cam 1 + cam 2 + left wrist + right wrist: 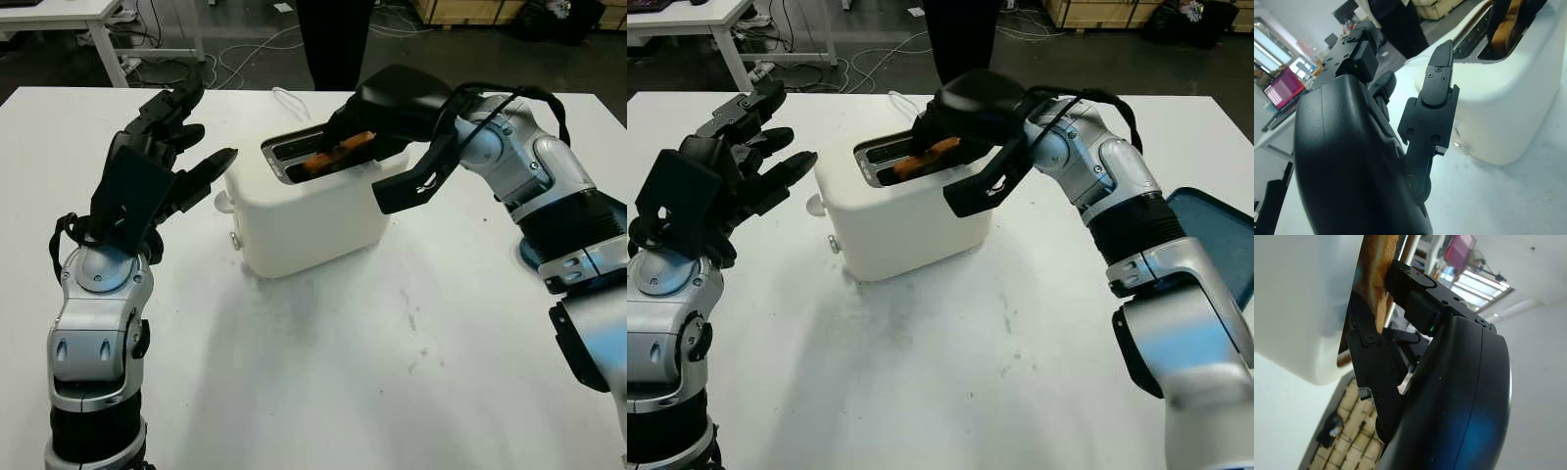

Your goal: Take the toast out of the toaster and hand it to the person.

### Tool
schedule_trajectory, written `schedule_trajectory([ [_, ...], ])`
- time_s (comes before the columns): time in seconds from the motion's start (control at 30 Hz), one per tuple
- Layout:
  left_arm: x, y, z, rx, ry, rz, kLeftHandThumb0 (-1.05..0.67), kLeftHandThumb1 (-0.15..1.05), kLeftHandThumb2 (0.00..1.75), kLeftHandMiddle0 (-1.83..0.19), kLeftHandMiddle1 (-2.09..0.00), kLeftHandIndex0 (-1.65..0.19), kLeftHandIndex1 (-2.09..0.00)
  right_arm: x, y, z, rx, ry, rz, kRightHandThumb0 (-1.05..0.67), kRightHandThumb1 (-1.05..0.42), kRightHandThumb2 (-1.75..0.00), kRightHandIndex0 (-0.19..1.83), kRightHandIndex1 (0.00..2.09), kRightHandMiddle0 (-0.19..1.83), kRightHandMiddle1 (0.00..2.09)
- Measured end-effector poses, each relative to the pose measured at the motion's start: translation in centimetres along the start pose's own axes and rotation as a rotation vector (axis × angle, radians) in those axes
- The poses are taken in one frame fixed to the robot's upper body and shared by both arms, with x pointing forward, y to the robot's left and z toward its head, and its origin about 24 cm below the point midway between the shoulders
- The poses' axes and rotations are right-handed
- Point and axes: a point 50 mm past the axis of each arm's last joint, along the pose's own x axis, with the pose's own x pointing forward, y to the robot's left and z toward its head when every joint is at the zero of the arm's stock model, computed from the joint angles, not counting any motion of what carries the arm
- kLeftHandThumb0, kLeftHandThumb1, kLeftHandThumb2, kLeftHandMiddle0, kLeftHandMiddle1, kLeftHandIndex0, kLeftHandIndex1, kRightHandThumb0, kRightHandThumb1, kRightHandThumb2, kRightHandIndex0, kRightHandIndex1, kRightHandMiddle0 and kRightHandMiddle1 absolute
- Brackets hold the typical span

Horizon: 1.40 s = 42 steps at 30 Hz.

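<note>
Right wrist view shows right hand (1400,333) pinching toast (1382,269) inside toaster (304,211); left hand (162,147) open beside it

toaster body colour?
White: the toaster has a plain white body with dark slots on top. The left eye view shows it best.

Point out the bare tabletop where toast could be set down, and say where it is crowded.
Free: the wide white table stretch in front of the toaster, between both arms. Also the far left corner behind the open left hand. Crowded: the toaster top, where the right hand closes on the toast, and the gap between left hand and toaster.
</note>
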Motion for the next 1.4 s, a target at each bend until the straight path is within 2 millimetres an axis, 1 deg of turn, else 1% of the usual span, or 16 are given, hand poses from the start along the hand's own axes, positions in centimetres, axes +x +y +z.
schedule_trajectory([
  [0.1, 0.0, 0.0, 0.0, -0.001, 0.001, 0.000, -0.41, 0.92, 0.16, 0.00, -0.81, -0.36, -0.02, 0.3, 0.1, 0.2, 0.004, -0.010, -0.002, -0.31, -0.72, -0.01, 0.87, 1.22, 1.14, 0.07],
  [0.17, 0.0, 0.0, 0.0, -0.001, 0.001, 0.000, -0.41, 0.92, 0.16, 0.00, -0.81, -0.36, -0.02, 0.5, 0.2, 0.4, 0.000, -0.016, 0.002, -0.38, -0.72, 0.00, 0.91, 1.31, 1.20, 0.11],
  [0.2, 0.0, 0.0, 0.0, -0.001, 0.001, 0.000, -0.41, 0.92, 0.16, 0.00, -0.81, -0.36, -0.02, 0.6, 0.2, 0.5, -0.004, -0.018, 0.004, -0.45, -0.73, -0.01, 0.92, 1.42, 1.23, 0.27],
  [0.27, 0.0, 0.0, 0.0, -0.001, 0.001, 0.000, -0.41, 0.92, 0.16, 0.00, -0.81, -0.36, -0.02, 0.8, 0.1, 0.6, -0.030, -0.018, 0.003, -0.56, -0.76, -0.01, 0.94, 1.66, 0.93, 1.25],
  [0.33, 0.0, 0.0, 0.0, -0.001, 0.001, 0.000, -0.40, 0.92, 0.16, 0.00, -0.81, -0.36, -0.02, 1.0, -0.1, 0.8, -0.064, -0.018, 0.002, -0.63, -0.78, -0.01, 1.00, 1.72, 0.88, 1.56],
  [0.37, 0.0, 0.0, 0.0, -0.001, 0.000, 0.000, -0.40, 0.92, 0.16, 0.00, -0.81, -0.36, -0.02, 1.1, -0.1, 0.9, -0.089, -0.019, -0.006, -0.65, -0.79, -0.01, 1.03, 1.73, 0.88, 1.59],
  [0.47, 0.0, 0.0, -0.1, -0.001, 0.000, 0.000, -0.41, 0.92, 0.16, 0.00, -0.81, -0.36, -0.02, 1.3, -0.1, 1.2, -0.158, -0.023, -0.031, -0.64, -0.88, -0.01, 1.11, 1.65, 0.96, 1.39],
  [0.5, 0.0, 0.0, -0.1, -0.001, 0.000, 0.001, -0.41, 0.92, 0.16, 0.00, -0.81, -0.36, -0.02, 1.4, -0.1, 1.2, -0.176, -0.024, -0.035, -0.60, -0.90, -0.08, 1.12, 1.65, 0.98, 1.42],
  [0.57, 0.0, 0.0, -0.1, -0.001, -0.003, 0.001, -0.41, 0.92, 0.16, 0.00, -0.81, -0.36, -0.02, 1.3, 0.1, 1.1, -0.214, -0.026, -0.034, -0.53, -0.92, -0.23, 1.10, 1.72, 0.89, 1.65],
  [0.67, 0.0, 0.0, -0.1, -0.001, -0.003, 0.001, -0.40, 0.92, 0.16, 0.00, -0.81, -0.36, -0.02, 1.2, 0.1, 1.0, -0.277, -0.032, -0.022, -0.51, -0.92, -0.31, 1.03, 1.74, 0.80, 1.68],
  [0.73, 0.0, 0.0, -0.1, -0.001, -0.003, 0.001, -0.40, 0.92, 0.16, 0.00, -0.81, -0.36, -0.02, 1.1, 0.0, 0.9, -0.302, -0.024, -0.006, -0.49, -0.92, -0.30, 1.02, 1.74, 0.79, 1.71],
  [0.9, 0.0, 0.0, -0.1, -0.001, -0.003, 0.001, -0.41, 0.92, 0.16, 0.00, -0.80, -0.36, -0.02, 1.0, 0.0, 0.7, -0.305, -0.021, 0.011, -0.46, -0.92, -0.38, 0.98, 1.75, 0.76, 1.71],
  [1.1, 0.0, 0.0, -0.1, 0.000, -0.006, 0.001, -0.41, 0.92, 0.16, 0.00, -0.81, -0.36, -0.02, 0.9, -0.3, -0.2, -0.276, 0.024, 0.020, -0.46, -0.92, -0.40, 1.00, 1.75, 0.74, 1.74],
  [1.17, 0.0, 0.0, -0.1, 0.000, -0.007, 0.001, -0.41, 0.92, 0.16, 0.00, -0.81, -0.36, -0.02, 0.7, -0.4, -0.7, -0.255, 0.044, 0.010, -0.45, -0.92, -0.36, 1.01, 1.75, 0.76, 1.74],
  [1.27, 0.0, 0.0, -0.1, 0.000, -0.007, 0.001, -0.41, 0.92, 0.17, 0.00, -0.81, -0.36, -0.02, 0.4, -0.8, -1.5, -0.231, 0.076, -0.037, -0.45, -0.92, -0.31, 1.01, 1.75, 0.78, 1.74],
  [1.4, 0.0, 0.0, -0.1, 0.000, -0.007, 0.000, -0.41, 0.92, 0.16, 0.00, -0.81, -0.37, -0.02, -0.1, -2.4, -2.6, -0.169, 0.122, -0.124, -0.44, -0.92, -0.40, 1.00, 1.75, 0.74, 1.75],
])
